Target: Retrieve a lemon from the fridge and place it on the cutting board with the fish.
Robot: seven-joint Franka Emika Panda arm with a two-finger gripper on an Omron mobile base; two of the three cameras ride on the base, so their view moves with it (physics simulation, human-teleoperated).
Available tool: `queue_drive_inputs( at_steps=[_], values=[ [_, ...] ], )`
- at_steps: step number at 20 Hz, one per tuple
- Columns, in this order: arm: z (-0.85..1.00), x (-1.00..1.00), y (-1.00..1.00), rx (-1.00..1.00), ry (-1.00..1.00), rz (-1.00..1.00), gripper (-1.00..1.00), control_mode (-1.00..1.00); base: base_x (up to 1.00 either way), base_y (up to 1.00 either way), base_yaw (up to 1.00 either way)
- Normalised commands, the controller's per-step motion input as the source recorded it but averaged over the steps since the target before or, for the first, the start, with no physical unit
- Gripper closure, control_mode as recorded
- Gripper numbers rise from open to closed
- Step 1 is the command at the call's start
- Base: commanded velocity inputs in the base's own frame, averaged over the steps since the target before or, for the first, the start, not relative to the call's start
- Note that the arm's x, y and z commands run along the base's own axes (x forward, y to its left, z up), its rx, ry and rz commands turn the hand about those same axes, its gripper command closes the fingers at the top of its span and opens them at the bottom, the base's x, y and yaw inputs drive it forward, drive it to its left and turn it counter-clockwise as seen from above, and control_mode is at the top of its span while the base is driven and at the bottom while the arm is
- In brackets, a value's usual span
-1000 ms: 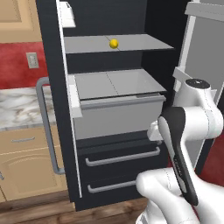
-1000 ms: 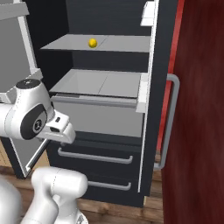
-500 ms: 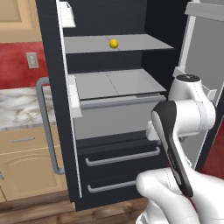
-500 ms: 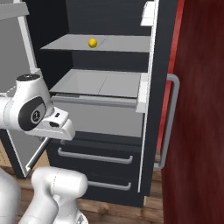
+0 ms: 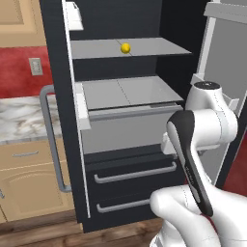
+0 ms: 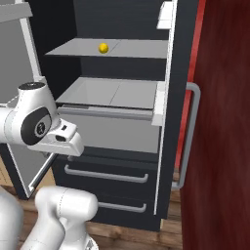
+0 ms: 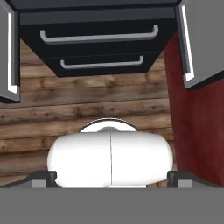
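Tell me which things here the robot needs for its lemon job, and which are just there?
Needed:
lemon, on the upper shelf
fridge, doors open
gripper, open, pointing down at the floor

Just there:
wall outlet
marble counter
wooden cabinets
wood floor

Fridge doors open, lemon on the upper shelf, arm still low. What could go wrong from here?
1. The lemon is round and sits loose on the flat upper shelf; a nudge from the tool may roll it deeper.
2. The hand view looks down at the drawers, so the arm has far to rise and might clip the open fridge door.
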Motion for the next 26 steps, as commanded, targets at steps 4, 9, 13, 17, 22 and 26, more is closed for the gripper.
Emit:
queue_drive_inputs(
  at_steps=[4,9,13,17,22,26],
  values=[
    [0.0,0.01,0.0,0.0,-0.01,0.0,-1.0,1.0,0.08,0.0,0.0],
    [0.0,0.0,0.0,0.0,0.0,0.0,-1.0,1.0,0.46,0.0,0.0],
    [0.0,0.0,0.0,0.0,0.0,0.0,-1.0,1.0,0.72,0.0,0.0],
    [0.0,0.0,0.0,0.0,0.0,0.0,-1.0,1.0,0.71,0.0,0.0],
    [0.0,0.0,0.0,0.0,0.0,0.0,-1.0,1.0,0.62,0.0,0.0],
    [0.0,0.0,0.0,0.0,0.0,0.0,-1.0,1.0,0.58,0.01,0.0]
  ],
)
